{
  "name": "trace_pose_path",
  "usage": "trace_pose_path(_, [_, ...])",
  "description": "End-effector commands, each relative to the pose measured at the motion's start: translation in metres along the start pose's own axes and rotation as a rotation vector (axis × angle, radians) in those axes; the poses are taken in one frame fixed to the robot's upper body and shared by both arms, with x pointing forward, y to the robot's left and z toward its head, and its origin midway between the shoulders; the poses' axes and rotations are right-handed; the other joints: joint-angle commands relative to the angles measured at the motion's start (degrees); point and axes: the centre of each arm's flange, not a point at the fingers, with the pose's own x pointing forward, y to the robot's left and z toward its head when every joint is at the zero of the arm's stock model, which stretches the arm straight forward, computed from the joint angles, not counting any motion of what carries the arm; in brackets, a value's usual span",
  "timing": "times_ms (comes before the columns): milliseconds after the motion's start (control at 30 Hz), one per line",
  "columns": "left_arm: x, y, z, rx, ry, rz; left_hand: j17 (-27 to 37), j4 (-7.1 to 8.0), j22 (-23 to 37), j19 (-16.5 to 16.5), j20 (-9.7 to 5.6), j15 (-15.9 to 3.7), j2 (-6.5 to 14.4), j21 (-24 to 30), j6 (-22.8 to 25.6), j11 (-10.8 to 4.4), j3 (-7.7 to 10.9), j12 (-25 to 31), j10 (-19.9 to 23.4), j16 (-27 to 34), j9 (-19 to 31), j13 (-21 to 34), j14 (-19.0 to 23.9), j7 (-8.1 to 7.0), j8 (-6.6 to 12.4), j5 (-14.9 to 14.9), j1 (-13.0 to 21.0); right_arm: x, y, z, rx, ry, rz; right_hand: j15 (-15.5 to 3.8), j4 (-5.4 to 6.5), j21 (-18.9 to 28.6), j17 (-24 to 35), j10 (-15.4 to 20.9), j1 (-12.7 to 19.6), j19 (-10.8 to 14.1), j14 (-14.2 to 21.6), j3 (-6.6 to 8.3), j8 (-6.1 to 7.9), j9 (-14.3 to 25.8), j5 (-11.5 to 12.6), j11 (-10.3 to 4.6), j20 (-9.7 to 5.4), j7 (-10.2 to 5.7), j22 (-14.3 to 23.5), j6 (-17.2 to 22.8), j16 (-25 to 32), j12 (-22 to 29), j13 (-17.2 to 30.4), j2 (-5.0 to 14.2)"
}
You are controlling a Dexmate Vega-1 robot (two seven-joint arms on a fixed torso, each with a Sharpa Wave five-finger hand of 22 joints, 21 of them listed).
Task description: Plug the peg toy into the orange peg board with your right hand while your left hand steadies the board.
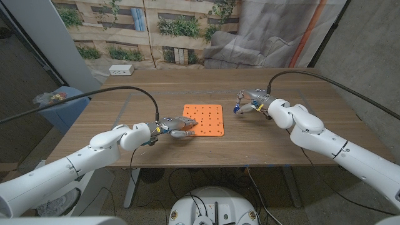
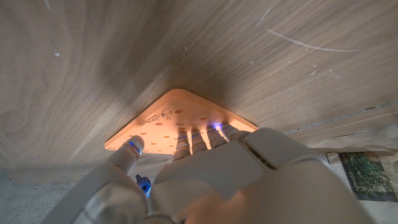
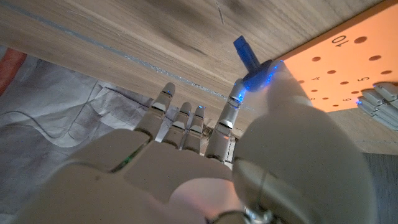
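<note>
Right hand [image 1: 255, 101] hovers just beside the right edge of the flat orange square plastic peg board [image 1: 204, 119], pinching a small blue plastic peg toy [image 3: 250, 62] between thumb and a finger, the other fingers loosely extended. In the right wrist view the blue peg sticks out past the fingertips, pointing at the wooden tabletop [image 1: 125, 103] rather than at the board's holes, and the peg is not yet over the board.

Left hand [image 1: 176, 125] rests its fingers on the board's near left corner, pressing down on the surface; it grips nothing, fingers lying close together on the orange plastic.

Risks from here, as I judge them: the peg is held by its end in a light pinch, so it could twist or slip when it meets a hole's rim. A tilted peg would jam against the hole edge instead of seating. The board is pinned at one corner only, so a sideways push from the right could pivot it under the left fingers. Those fingers also cover some holes, narrowing the choice of targets.
</note>
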Motion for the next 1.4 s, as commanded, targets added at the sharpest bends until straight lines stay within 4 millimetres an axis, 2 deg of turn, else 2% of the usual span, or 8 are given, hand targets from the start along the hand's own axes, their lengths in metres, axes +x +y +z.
trace_pose_path(33, [-0.002,0.002,0.000,0.003,0.007,0.002,0.39,0.04,0.23,0.24,-8.13,-4.46,5.34,0.23,0.57,-0.15,0.55,0.45,2.12,0.43,0.31,0.19,0.87,-0.03,0.43,-0.23,0.46,-0.001,-0.005,0.002,0.174,0.004,-0.048,0.16,0.18,0.00,0.05,0.43,0.54,0.36,0.29,-0.04,0.70,0.38,0.57,0.01,-0.09,-2.02,0.10,2.82,0.43,0.32,0.09,0.90])
trace_pose_path(633, [0.001,0.003,0.001,0.005,-0.002,0.006,0.37,-0.14,0.23,0.34,-8.05,-4.43,5.25,0.22,0.80,-0.03,0.72,0.48,2.32,0.44,0.32,0.19,0.98,-0.04,0.47,-0.27,0.48,0.008,0.004,0.014,0.442,0.003,-0.134,0.31,-0.04,-0.13,0.10,0.95,1.28,0.38,0.18,0.05,0.89,-0.26,0.84,-0.03,-0.70,-1.68,0.11,3.67,0.43,0.18,-0.03,1.30])
trace_pose_path(1400, [0.002,0.006,0.000,0.011,-0.013,-0.004,0.39,-0.22,0.23,0.40,-8.10,-4.46,5.20,0.19,0.90,-0.11,0.91,0.42,2.31,0.43,0.32,0.20,1.03,-0.04,0.43,-0.31,0.41,0.025,0.034,0.021,0.692,-0.047,-0.183,0.22,0.08,-0.21,0.26,1.46,1.52,0.39,-0.02,-0.16,0.62,-1.06,1.16,0.02,-1.52,-1.68,0.12,3.58,0.44,-0.05,-0.15,1.76])
